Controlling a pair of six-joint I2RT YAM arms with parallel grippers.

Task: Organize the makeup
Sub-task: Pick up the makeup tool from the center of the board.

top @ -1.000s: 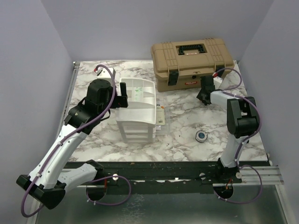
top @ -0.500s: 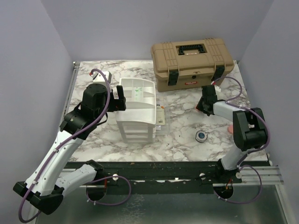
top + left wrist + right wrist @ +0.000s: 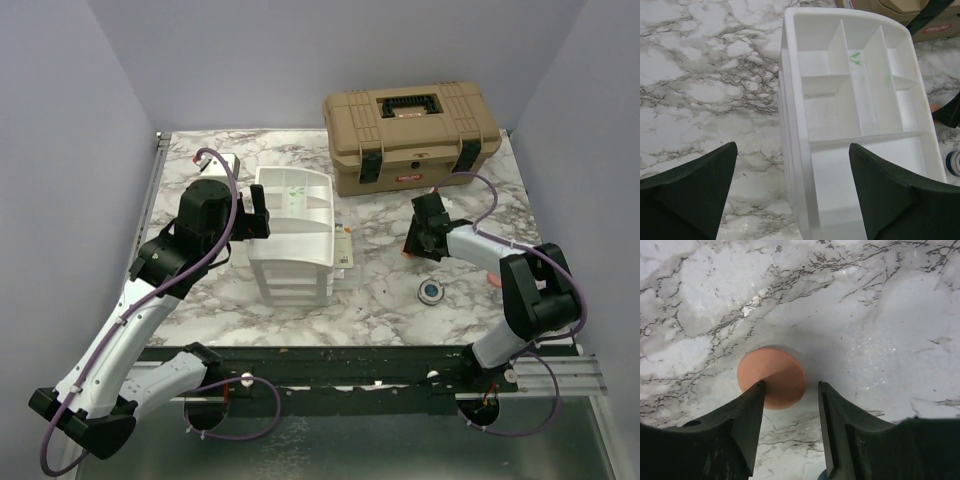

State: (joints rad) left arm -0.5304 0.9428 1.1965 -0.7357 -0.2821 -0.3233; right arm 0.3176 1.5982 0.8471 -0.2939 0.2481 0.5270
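**Top view:** the right gripper [image 3: 415, 240] was swung down and to the left, away from the toolbox [image 3: 410, 128]. It was brought to the middle right of the frame, over a salmon disc [image 3: 404, 253] of which only a sliver was seen at its lower left. The left gripper [image 3: 257, 210] was barely shifted in the last half second and was kept at the upper left corner of the drawer unit [image 3: 290, 270]. The blue compact [image 3: 431, 290] was left lying on the table [image 3: 380, 310], below and right of the right gripper. A pink speck [image 3: 493, 280] was glimpsed by the right arm, too small to be named.

**Left wrist view:** the left gripper [image 3: 792, 150] was seen spread wide with nothing held. It was hung above the drawer unit [image 3: 790, 125], whose top compartments were seen bare but for green smears.

**Right wrist view:** the salmon disc [image 3: 772, 377] was found flat on the marble, left of centre. The right gripper [image 3: 790, 385] was parted over it. The left finger was laid over the disc's lower edge and the right finger was kept just clear, with no squeeze seen.

So the pick was not yet lined up, it would seem, and more than the closing was left. The disc was set off toward one finger, so a sideways nudge could be expected.
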